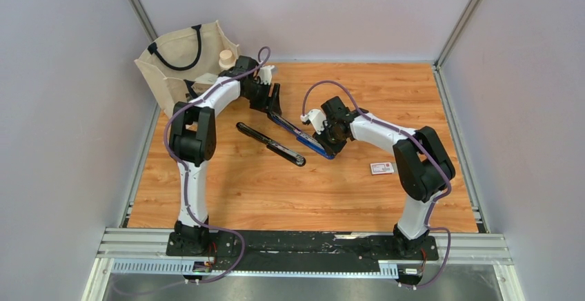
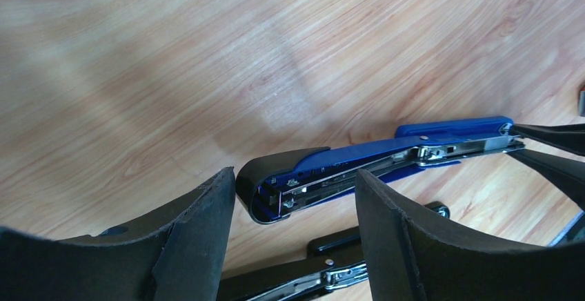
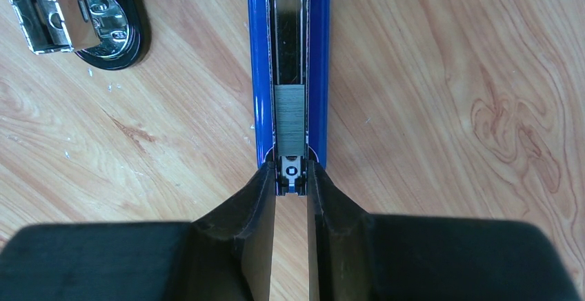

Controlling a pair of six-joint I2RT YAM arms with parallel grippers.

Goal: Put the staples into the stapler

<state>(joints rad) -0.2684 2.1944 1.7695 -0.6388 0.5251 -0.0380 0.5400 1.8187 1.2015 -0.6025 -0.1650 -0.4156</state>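
Note:
The blue stapler (image 1: 296, 134) lies open on the wood table between my two grippers. Its open channel (image 3: 290, 32) holds a short grey strip of staples (image 3: 290, 114). My right gripper (image 3: 291, 170) is shut on the metal end of that channel, also seen from above (image 1: 324, 143). My left gripper (image 2: 296, 177) is open, with the stapler's black rounded end (image 2: 276, 177) lying between its fingertips; it shows in the top view (image 1: 272, 104). The white staples box with red print (image 1: 381, 168) lies to the right of my right gripper.
A second, black stapler (image 1: 270, 144) lies open just in front of the blue one, also in the left wrist view (image 2: 303, 280) and the right wrist view (image 3: 103, 11). A cream tote bag (image 1: 183, 66) stands at the back left. Grey walls enclose the table.

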